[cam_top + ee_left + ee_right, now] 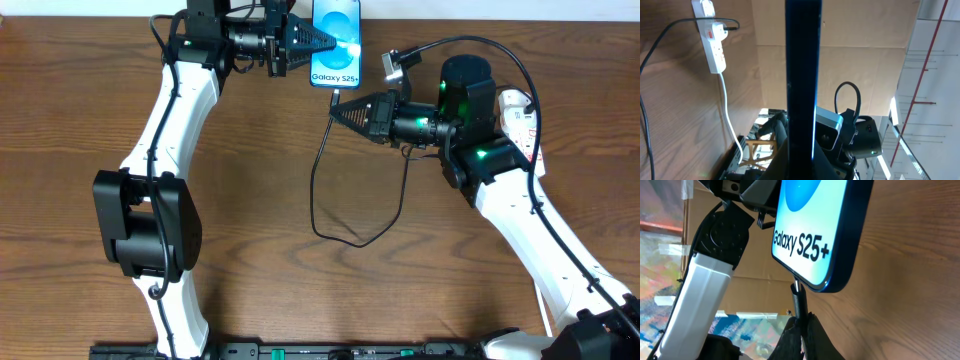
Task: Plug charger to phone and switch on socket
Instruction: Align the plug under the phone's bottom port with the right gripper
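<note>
left gripper (pixel 333 43) clamped on phone (pixel 335 76), far table (pixel 250 180) edge | right gripper (pixel 334 110) pinching charger (pixel 798 297), tip at phone's bottom port, seating unclear | socket (pixel 716 47) far right, untouched | progress: plugging underway, switch not yet flipped

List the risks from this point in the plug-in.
The small black connector tip, pinched in the right claw, meets the blue-screened black smartphone's bottom edge; if slightly off, pushing could jam it.
The left claw holds the smartphone; a push might shift it.
The looped thin black cable may snag the right arm.
</note>
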`<state>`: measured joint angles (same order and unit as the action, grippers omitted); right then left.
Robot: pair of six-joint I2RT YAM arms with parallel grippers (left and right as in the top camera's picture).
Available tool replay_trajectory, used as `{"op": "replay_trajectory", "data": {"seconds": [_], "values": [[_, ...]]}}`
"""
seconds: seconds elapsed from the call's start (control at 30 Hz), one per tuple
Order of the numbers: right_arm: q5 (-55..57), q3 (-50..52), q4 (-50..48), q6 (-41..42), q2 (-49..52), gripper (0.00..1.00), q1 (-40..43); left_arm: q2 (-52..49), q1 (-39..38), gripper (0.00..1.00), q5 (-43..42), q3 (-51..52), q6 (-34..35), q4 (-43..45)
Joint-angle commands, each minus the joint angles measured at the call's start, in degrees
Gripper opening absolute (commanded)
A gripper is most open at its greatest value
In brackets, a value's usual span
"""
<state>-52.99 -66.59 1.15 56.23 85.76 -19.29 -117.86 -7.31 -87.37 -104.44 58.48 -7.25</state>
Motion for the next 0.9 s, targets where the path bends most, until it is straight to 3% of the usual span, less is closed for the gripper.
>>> {"op": "replay_trajectory", "data": {"seconds": [0.0,0.87], "values": [[0.2,-0.2,-0.1,0.6,-0.5,0.01,0.2,1.5,-0.2,0.07,-2.7,-0.9,-0.5,0.5],[1.0,-0.2,-0.6,2.7,-0.3,0.01,0.1,1.5,-0.2,0.07,-2.7,-0.9,-0.6,0.5]]}}
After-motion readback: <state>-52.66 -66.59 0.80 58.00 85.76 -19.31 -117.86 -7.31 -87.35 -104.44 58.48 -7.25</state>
